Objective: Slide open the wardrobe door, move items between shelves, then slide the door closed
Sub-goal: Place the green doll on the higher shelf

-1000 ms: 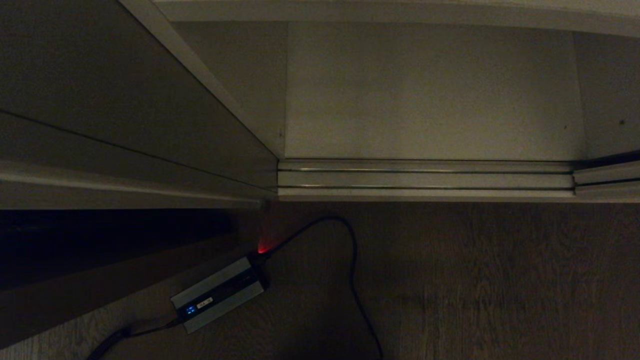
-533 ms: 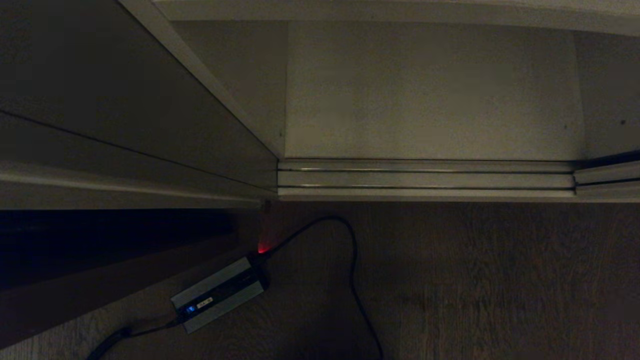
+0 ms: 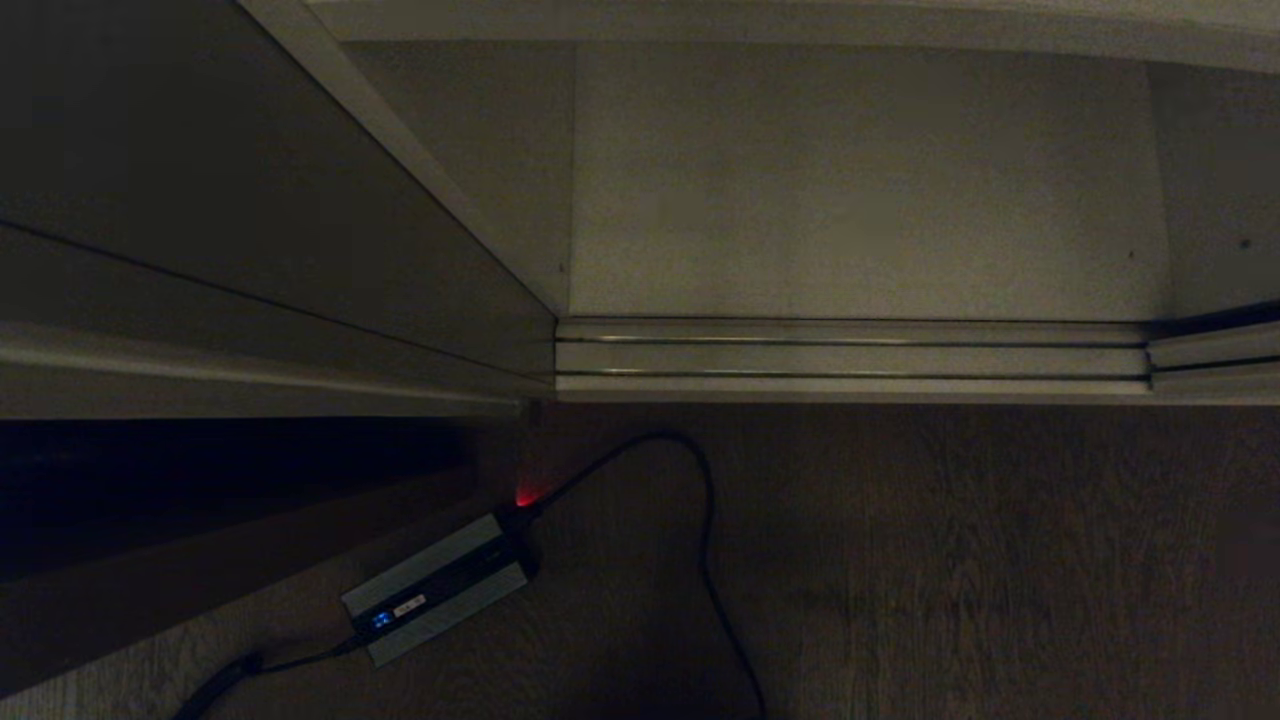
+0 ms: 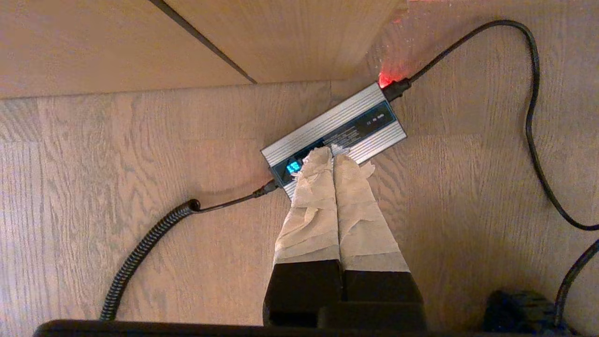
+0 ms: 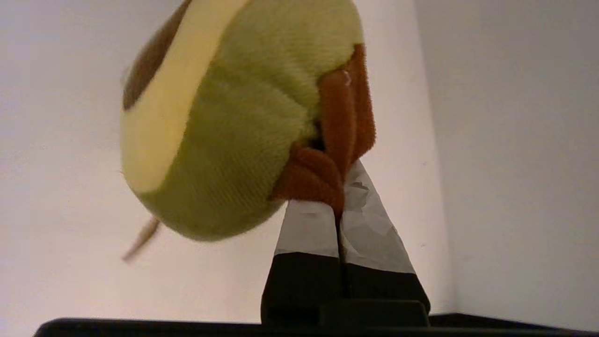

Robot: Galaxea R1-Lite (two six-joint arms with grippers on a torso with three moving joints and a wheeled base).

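Head view: wardrobe shelf [image 3: 860, 180] sits at the far side, floor track [image 3: 850, 358] runs along its front edge, wooden floor [image 3: 1000, 560] is in front of the track. Sliding wardrobe door [image 3: 250, 200] stands at the left, its lower end meeting the left end of the track. Box [image 3: 435, 588] lies on the floor in front of the door's corner, left of centre; its cable [image 3: 700, 520] loops off to the right. Left tool [image 4: 333, 157] hangs over the box, apart from it. Right tool [image 5: 344, 189] is inside the wardrobe with the avocado [image 5: 234, 117] pinched by a leg, near an inner corner.
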